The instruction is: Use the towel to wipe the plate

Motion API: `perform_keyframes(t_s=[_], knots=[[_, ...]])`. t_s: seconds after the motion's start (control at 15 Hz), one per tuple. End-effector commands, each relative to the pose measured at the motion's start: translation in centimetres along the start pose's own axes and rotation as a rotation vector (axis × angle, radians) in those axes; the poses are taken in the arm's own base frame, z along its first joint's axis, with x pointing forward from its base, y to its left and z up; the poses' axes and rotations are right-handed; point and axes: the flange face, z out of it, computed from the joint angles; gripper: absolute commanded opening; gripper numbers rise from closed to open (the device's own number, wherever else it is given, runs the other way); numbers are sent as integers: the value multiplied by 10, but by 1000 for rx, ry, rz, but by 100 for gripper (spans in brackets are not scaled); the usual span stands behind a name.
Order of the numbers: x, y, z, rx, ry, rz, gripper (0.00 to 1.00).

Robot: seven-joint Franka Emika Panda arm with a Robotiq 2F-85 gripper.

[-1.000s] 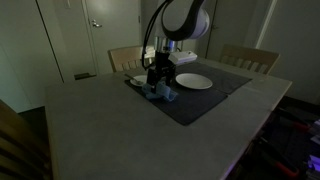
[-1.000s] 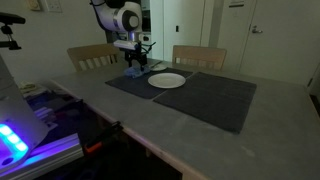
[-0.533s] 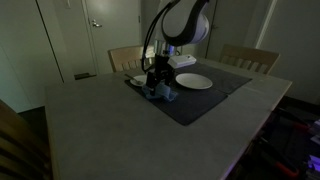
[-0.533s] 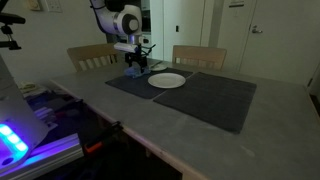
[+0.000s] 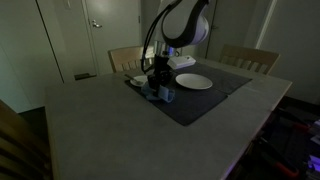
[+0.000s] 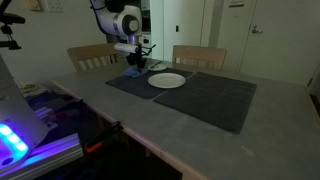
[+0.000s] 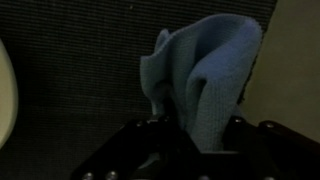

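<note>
A blue towel (image 7: 205, 70) lies bunched on the dark placemat (image 7: 70, 70), with one fold standing up between my fingers. My gripper (image 7: 192, 135) is down on it, the jaws closed against the cloth on both sides. In both exterior views the gripper (image 5: 157, 88) (image 6: 136, 68) stands upright over the towel (image 5: 163, 96) (image 6: 131, 72) at one end of the mat. The white plate (image 5: 194, 81) (image 6: 167, 81) sits on the mat a short way from the gripper. Its rim (image 7: 4, 90) shows at the left edge of the wrist view.
The placemat (image 5: 205, 102) covers the far part of a grey table (image 5: 110, 130). Two wooden chairs (image 5: 125, 57) (image 5: 250, 58) stand behind the table. A small pale object (image 5: 136, 79) lies beside the gripper. Equipment with purple light (image 6: 20, 140) stands at the table's side.
The jaws have closed in on the towel, bunching it. The arm has stayed over the same spot, and the plate has not moved.
</note>
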Motion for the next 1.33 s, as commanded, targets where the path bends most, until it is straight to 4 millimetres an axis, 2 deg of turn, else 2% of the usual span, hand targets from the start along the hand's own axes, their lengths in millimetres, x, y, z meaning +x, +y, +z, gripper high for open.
perform_keyframes(t_s=[0.0, 0.07, 0.2, 0.67, 0.93, 1.27], knots=[[6, 0, 1, -7, 13, -17, 10], [6, 1, -1, -15, 8, -31, 2], [8, 1, -6, -23, 8, -61, 0], [23, 11, -34, -28, 27, -131, 3], [29, 28, -57, -55, 43, -131, 3], [32, 60, -85, -106, 40, -115, 3]])
